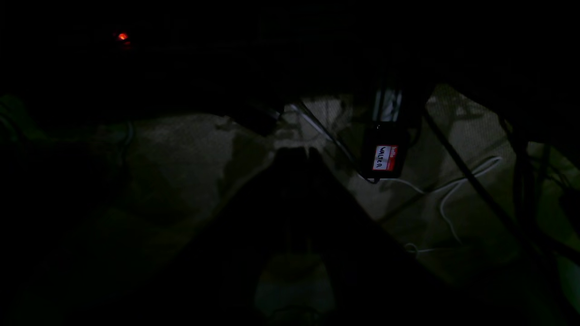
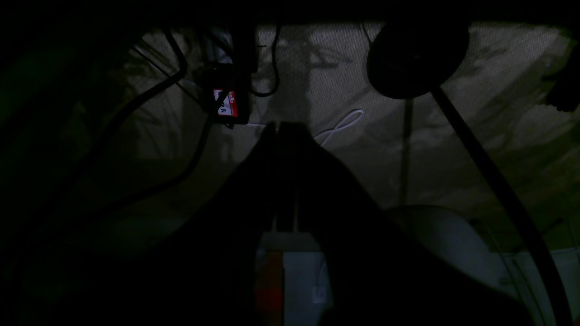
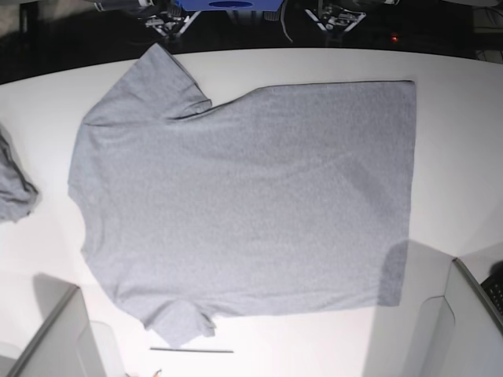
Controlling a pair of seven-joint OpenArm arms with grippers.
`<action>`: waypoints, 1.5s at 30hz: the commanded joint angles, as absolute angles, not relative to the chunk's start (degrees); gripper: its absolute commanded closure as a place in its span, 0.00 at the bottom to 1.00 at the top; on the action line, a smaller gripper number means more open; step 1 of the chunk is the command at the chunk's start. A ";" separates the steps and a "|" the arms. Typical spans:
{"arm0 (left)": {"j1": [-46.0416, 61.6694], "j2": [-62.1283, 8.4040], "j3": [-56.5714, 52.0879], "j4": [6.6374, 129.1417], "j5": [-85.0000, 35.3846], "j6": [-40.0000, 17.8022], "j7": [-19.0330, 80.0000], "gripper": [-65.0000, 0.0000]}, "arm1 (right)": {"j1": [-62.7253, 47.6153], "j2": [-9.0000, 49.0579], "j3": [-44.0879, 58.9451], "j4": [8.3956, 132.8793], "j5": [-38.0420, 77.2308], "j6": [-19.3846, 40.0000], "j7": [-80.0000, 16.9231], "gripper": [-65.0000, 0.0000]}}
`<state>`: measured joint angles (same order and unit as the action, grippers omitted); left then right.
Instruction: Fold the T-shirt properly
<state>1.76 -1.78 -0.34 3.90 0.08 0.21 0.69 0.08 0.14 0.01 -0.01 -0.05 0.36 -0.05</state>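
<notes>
The heather-grey T-shirt [image 3: 244,204] lies spread flat on the white table [image 3: 464,118], plain side up, with the neck end to the left and the hem to the right. One sleeve [image 3: 157,86] points to the far edge and the other sleeve [image 3: 181,318] to the near edge. Both wrist views are very dark. My left gripper [image 1: 294,151] shows there as a black silhouette with its fingers together. My right gripper [image 2: 281,127] looks the same, shut on nothing. Neither wrist view shows the shirt, and both grippers hang away from it.
A smaller piece of grey cloth [image 3: 14,188] lies at the table's left edge. Pale arm parts stand at the near left [image 3: 59,338] and near right [image 3: 464,322]. The dark wrist views show cables [image 1: 453,190] and a red-and-white name tag [image 2: 225,103].
</notes>
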 commanded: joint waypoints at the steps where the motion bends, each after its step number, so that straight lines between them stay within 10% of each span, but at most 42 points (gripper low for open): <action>1: 1.98 -1.98 -0.48 3.82 0.04 0.57 0.66 1.00 | -0.04 0.40 0.13 0.04 0.04 -0.31 -0.04 1.00; 30: 10.95 -1.98 0.04 14.46 0.13 0.57 -0.13 1.00 | -11.03 0.48 -0.04 13.93 -0.04 -0.31 0.04 1.00; 45: 24.31 -5.05 0.22 20.26 0.66 0.57 -18.59 1.00 | -26.33 3.65 0.75 28.00 0.13 -0.31 9.63 1.00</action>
<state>23.40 -4.69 0.10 20.21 0.73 0.23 -18.31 -25.63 3.51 0.64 27.90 0.01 -0.10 9.50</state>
